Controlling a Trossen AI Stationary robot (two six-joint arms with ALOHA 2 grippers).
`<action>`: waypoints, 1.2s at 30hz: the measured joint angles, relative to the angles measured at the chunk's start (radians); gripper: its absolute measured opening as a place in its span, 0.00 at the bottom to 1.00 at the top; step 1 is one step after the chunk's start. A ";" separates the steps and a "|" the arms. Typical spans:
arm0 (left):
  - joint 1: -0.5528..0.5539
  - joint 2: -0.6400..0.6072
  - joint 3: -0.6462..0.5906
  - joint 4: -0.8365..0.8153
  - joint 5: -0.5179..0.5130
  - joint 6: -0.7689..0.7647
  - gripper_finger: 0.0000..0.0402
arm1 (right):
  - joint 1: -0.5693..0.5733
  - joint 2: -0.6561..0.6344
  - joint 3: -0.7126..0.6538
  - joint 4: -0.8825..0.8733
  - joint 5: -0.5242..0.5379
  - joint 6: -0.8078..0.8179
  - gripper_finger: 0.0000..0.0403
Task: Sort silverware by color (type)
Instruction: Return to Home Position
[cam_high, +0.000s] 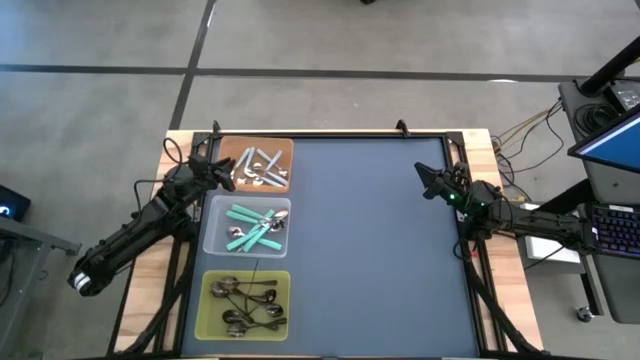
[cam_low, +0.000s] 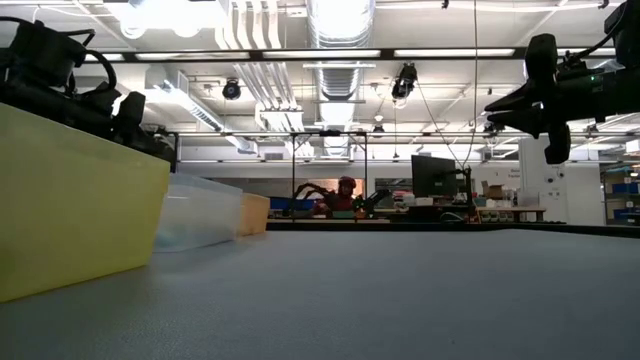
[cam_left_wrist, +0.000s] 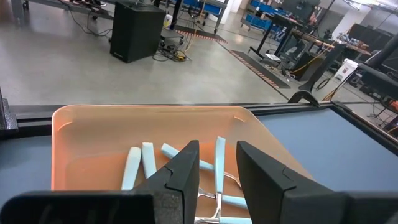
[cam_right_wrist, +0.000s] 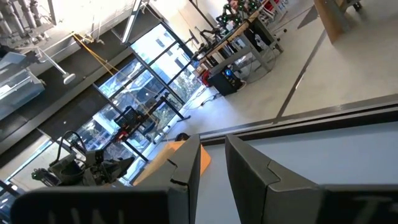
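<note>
The silverware lies in three trays along the table's left side. Shiny silver spoons (cam_high: 262, 170) are in the orange tray (cam_high: 225, 150) at the far end. Teal-handled spoons (cam_high: 255, 228) are in the clear tray (cam_high: 212, 240) in the middle. Dark spoons (cam_high: 245, 305) are in the yellow-green tray (cam_high: 210, 285) nearest me. My left gripper (cam_high: 225, 172) hovers open over the orange tray's left part; its wrist view shows the pale spoons (cam_left_wrist: 143, 162) below its empty fingers (cam_left_wrist: 217, 165). My right gripper (cam_high: 425, 180) is open, raised over the mat's right side, holding nothing (cam_right_wrist: 213, 158).
A dark blue-grey mat (cam_high: 380, 250) covers the table, with wide bare room between the trays and the right arm. In the low view the yellow-green tray (cam_low: 70, 210) stands closest, with the clear tray (cam_low: 200, 210) and the orange tray (cam_low: 255, 213) behind it. A person sits far off in the room (cam_low: 345, 190).
</note>
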 joint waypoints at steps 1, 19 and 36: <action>0.000 0.000 0.000 0.000 0.000 0.000 0.22 | 0.000 0.000 0.000 0.000 0.000 0.000 0.16; 0.000 0.014 -0.003 0.022 -0.002 0.000 0.22 | -0.039 -0.003 0.000 -0.130 -0.026 -0.007 0.16; 0.000 0.020 -0.003 0.027 -0.001 0.000 0.22 | -0.039 0.000 0.001 -0.130 -0.026 -0.007 0.16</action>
